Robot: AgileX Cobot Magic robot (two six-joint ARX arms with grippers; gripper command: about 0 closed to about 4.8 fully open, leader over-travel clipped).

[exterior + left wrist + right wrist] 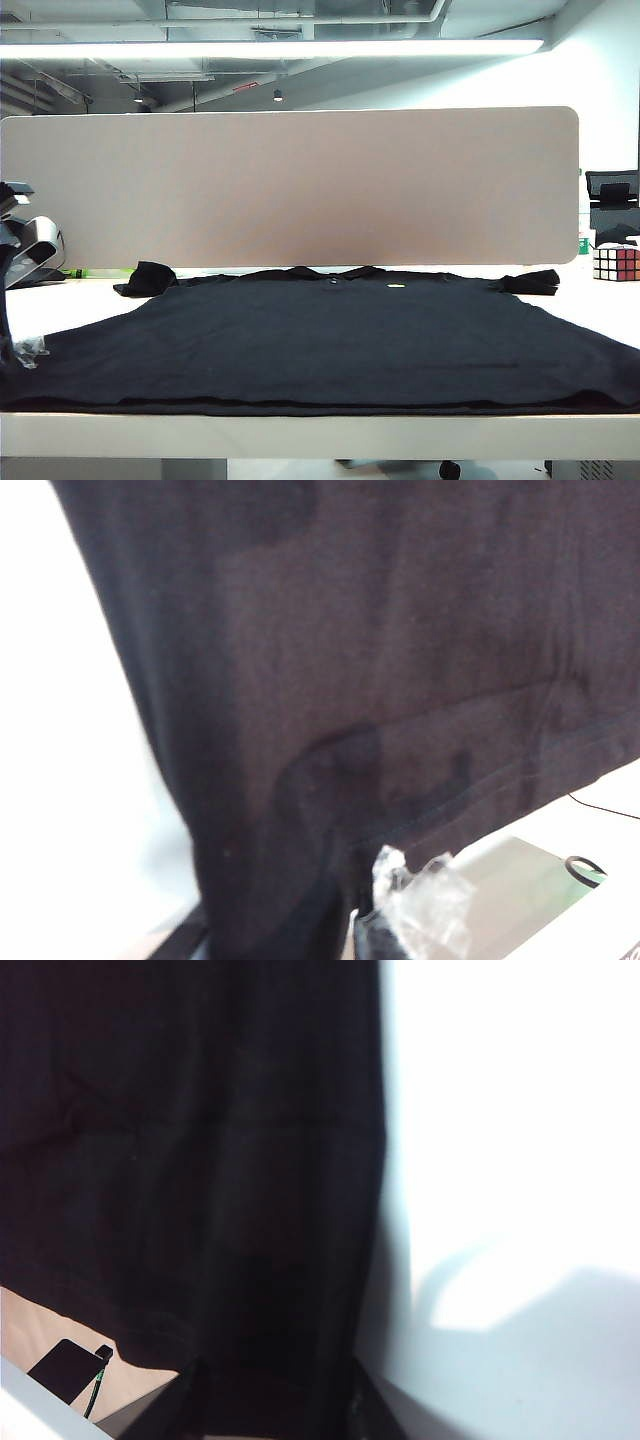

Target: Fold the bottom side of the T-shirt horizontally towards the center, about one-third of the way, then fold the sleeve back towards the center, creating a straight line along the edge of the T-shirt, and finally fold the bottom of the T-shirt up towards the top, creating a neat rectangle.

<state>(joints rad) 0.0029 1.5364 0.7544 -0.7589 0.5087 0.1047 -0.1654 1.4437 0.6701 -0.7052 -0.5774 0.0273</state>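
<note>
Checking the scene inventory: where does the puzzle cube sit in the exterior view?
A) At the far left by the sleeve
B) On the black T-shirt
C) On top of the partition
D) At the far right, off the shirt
D: the puzzle cube sits at the far right on the table, clear of the T-shirt.

T-shirt [320, 335] flat on table [320, 435], collar twd rear panel [290, 185]; cube [616, 262] far right.
</note>
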